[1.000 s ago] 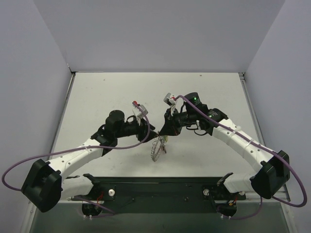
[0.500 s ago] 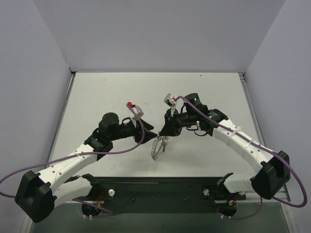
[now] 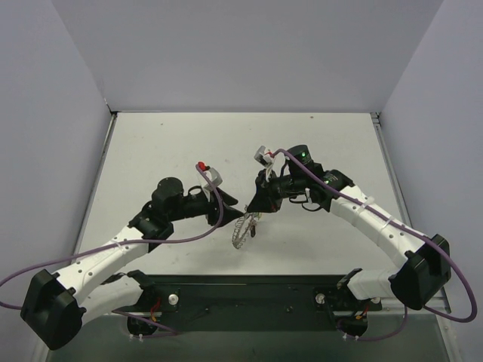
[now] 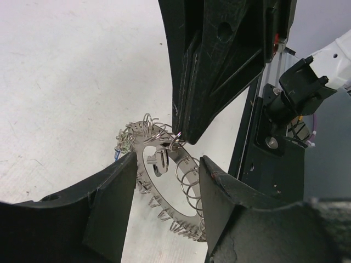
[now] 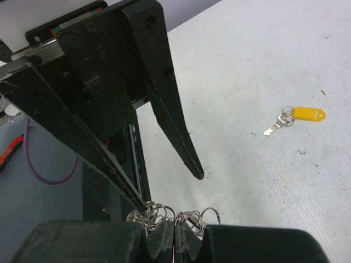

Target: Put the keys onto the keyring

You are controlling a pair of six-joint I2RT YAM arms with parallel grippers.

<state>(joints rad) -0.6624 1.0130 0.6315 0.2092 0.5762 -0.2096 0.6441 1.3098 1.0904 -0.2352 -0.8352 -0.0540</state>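
Note:
The keyring [image 4: 158, 198] is a flat silvery loop fringed with many small wire rings. It hangs from my right gripper [image 5: 175, 226], which is shut on its upper rim, well above the table. The ring also shows in the top view [image 3: 241, 234]. A small metal key [image 4: 158, 163] hangs on it. My left gripper [image 4: 168, 158] is open, with the ring lying between its two fingers and not gripped. In the top view, the left gripper [image 3: 232, 214] and right gripper [image 3: 255, 210] nearly meet at table centre. A loose key with a yellow tag [image 5: 296, 116] lies on the table.
The white table [image 3: 317, 143] is enclosed by grey walls on three sides. A black rail [image 3: 249, 290] with both arm bases runs along the near edge, below the hanging ring. Purple cables loop off both arms.
My left arm has raised its gripper slightly, and the gripper still nearly meets the right one. The keyring has swung a little left. The right arm has held still.

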